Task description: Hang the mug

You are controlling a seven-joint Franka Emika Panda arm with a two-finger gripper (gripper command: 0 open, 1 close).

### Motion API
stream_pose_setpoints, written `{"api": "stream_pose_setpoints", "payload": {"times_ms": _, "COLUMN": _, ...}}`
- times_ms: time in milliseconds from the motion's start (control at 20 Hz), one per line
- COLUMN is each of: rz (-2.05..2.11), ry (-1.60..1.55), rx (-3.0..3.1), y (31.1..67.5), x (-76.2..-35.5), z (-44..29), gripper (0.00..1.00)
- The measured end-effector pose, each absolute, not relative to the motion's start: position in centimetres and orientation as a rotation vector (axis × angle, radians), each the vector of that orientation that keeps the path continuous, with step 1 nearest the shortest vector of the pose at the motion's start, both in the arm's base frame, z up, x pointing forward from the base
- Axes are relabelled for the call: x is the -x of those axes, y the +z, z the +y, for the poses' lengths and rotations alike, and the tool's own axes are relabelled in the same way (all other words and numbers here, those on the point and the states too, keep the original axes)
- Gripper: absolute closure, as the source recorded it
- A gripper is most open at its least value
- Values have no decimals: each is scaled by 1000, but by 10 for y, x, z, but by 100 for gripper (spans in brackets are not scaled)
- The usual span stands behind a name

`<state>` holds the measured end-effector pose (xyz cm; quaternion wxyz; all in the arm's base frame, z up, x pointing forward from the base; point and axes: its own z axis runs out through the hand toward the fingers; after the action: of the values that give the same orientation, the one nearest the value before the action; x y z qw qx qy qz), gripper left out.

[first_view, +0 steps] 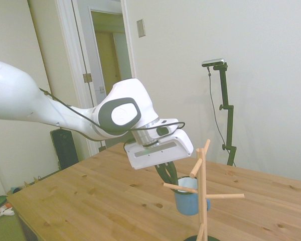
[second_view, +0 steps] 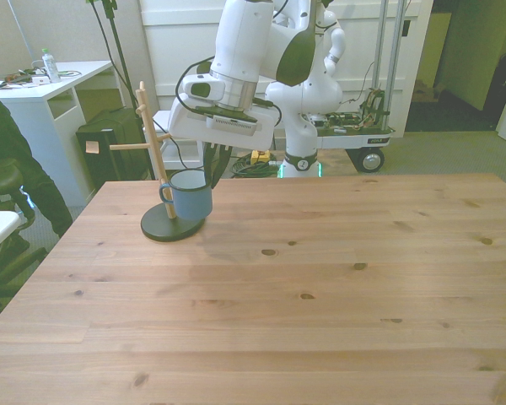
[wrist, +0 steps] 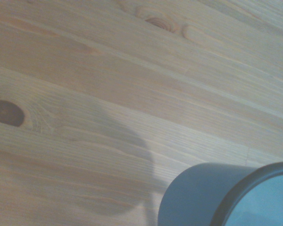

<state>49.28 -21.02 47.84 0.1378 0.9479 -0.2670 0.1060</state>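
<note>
A slim wooden rack point(second_view: 154, 156) of round dowel pegs rises from a flat dark disc base point(second_view: 170, 226) on the knotty pine table point(second_view: 320, 287). Just beside the rack's post, on the front view's right of it, hangs the mug point(second_view: 191, 196): a smooth light-blue cylinder with a thin dark rim and pale inside. It stands upright, long axis vertical, mouth up, its loop handle point(second_view: 164, 193) turned toward the post, its bottom above the base. The gripper point(second_view: 216, 173) comes down from above the rack's right side, its dark fingers pinching the mug's rim, one inside and one outside
</note>
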Motion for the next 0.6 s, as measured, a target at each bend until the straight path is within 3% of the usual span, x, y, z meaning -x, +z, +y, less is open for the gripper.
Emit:
{"api": "stream_pose_setpoints", "payload": {"times_ms": 50, "rz": -767, "ry": 307, "rx": -2740, "y": 477, "x": -492, "z": -209, "gripper": 100}}
{"api": "stream_pose_setpoints", "payload": {"times_ms": 100, "rz": -764, "ry": 307, "rx": -2739, "y": 477, "x": -492, "z": -209, "gripper": 0}}
{"api": "stream_pose_setpoints", "payload": {"times_ms": 600, "rz": -775, "ry": 307, "rx": -2733, "y": 478, "x": -491, "z": -212, "gripper": 0}}
